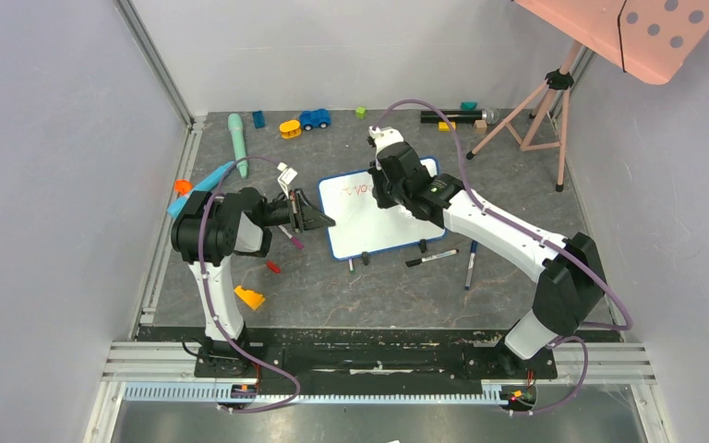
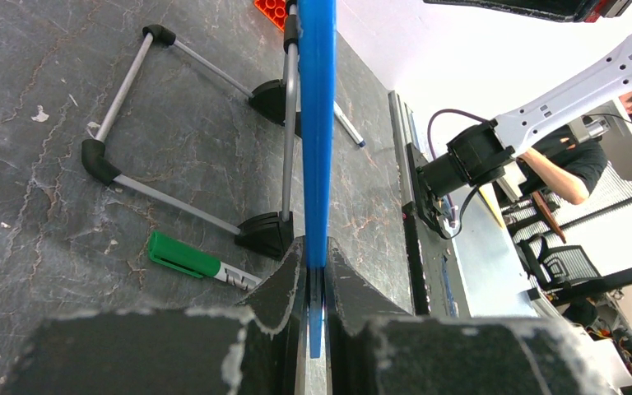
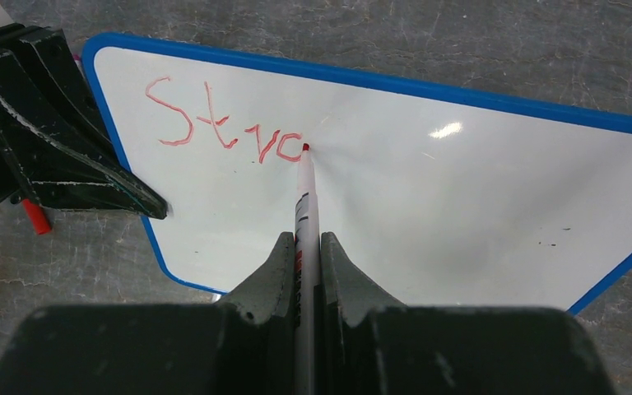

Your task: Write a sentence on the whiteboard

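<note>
Two arms: left and right, wrists meeting over the middle of the table
One whiteboard: mid-table, propped on a wire stand with black feet, between the two grippers
Left gripper: fingers clamped on the whiteboard's blue frame at its left edge
Right gripper: fingers pinched tight on one red marker, over the board's far left part
Marker tip: touching the white surface right after the last letter
Sentence: one line, four red letters reading "Stro", near the corner beside the left gripper
Loose pens: one black pen and one blue pen by the board's near right corner, one green marker beside a stand foot
Far end: one blue toy car
One tripod: far right, carrying a pink dotted panel
</note>
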